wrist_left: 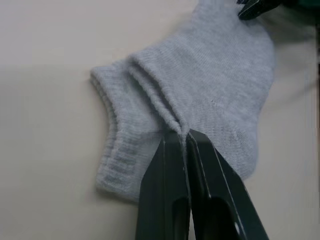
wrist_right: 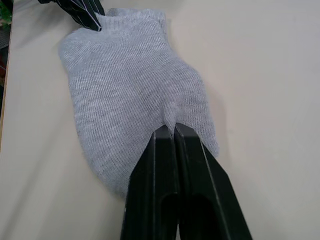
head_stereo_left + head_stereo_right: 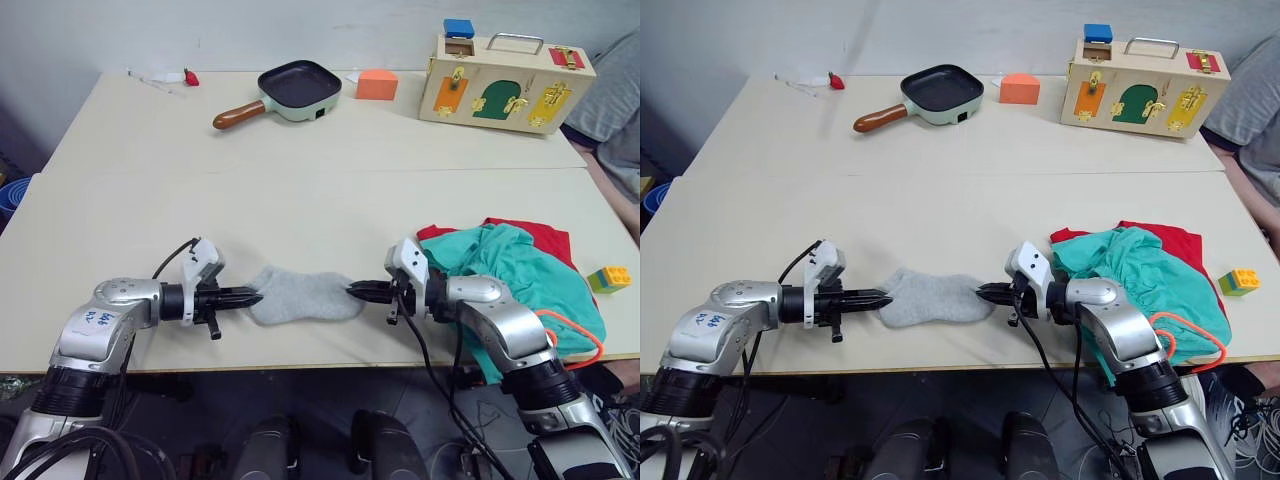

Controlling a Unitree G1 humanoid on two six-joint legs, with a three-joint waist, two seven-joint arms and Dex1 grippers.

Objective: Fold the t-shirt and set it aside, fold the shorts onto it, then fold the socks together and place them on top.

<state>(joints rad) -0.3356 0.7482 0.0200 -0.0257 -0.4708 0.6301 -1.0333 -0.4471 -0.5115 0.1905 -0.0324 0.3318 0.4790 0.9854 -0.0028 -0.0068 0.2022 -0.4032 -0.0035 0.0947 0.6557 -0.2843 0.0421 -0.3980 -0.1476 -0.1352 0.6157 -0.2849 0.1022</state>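
Near the tabletop's [image 3: 300,200] front edge, the socks [image 3: 305,297] lie flat, stacked, with the left claw [image 3: 252,296] pinching the cuff end and the right claw [image 3: 356,291] pinching the toe end. Just right, the shorts [image 3: 510,270] lie crumpled over the t-shirt [image 3: 545,238]. Far back, a pan [image 3: 297,88] holds nothing.

A: What kind of place?

B: Lab or test room. Two plain pale tables [image 3: 300,200] pushed together against a bare wall [image 3: 250,30].

A: Evidence?

B: Far right, a wooden latch-and-lock board box [image 3: 510,82]. Loose cables [image 3: 480,425] on the floor near the front edge. Toy brick [image 3: 609,278] at right.
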